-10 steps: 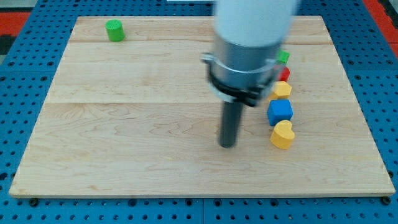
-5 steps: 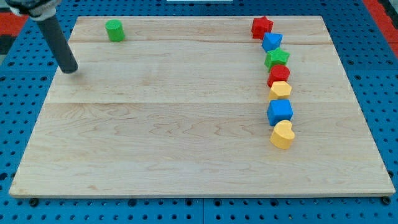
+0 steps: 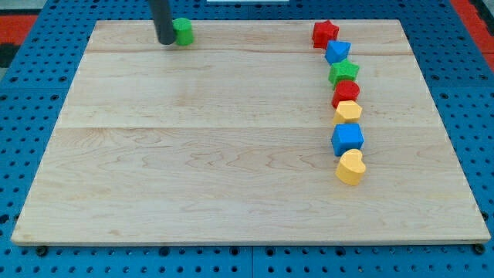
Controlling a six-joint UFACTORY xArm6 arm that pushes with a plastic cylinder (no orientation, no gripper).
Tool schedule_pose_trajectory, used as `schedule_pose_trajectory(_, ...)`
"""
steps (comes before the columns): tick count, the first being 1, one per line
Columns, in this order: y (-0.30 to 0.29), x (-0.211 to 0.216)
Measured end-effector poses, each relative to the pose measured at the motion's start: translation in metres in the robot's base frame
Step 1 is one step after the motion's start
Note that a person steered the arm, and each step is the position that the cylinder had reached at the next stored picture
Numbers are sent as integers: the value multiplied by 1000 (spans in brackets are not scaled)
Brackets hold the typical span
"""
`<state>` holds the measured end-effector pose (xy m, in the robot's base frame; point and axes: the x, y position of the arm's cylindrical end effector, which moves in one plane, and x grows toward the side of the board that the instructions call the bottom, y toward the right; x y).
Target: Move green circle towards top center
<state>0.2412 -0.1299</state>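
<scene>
Tip (image 3: 166, 40) touching green circle's (image 3: 183, 32) left side

The wooden board (image 3: 193, 154) lies on a pegboard table (image 3: 23, 116) that shows on all 4 sides. Near the view's top edge, left of centre, my tip (image 3: 165, 42) touches the left side of the green circle (image 3: 184, 32). Well apart, at the view's right, 7 blocks run in 1 slightly bowed column from top to middle: the red star (image 3: 325, 32) highest, then the blue block (image 3: 337, 52), the green star (image 3: 344, 72), the red block (image 3: 346, 93), the yellow block (image 3: 349, 111), the blue cube (image 3: 347, 139) and the yellow heart (image 3: 350, 167) lowest, each touching or just beside the next.
</scene>
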Motion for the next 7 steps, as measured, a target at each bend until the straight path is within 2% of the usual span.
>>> schedule_pose_trajectory(1,23,-10)
schedule_pose_trajectory(2,-7,-10)
schedule_pose_trajectory(3,-14,-39)
schedule_pose_trajectory(4,17,-49)
schedule_pose_trajectory(5,49,-47)
schedule_pose_trajectory(6,47,-26)
schedule_pose_trajectory(7,69,-20)
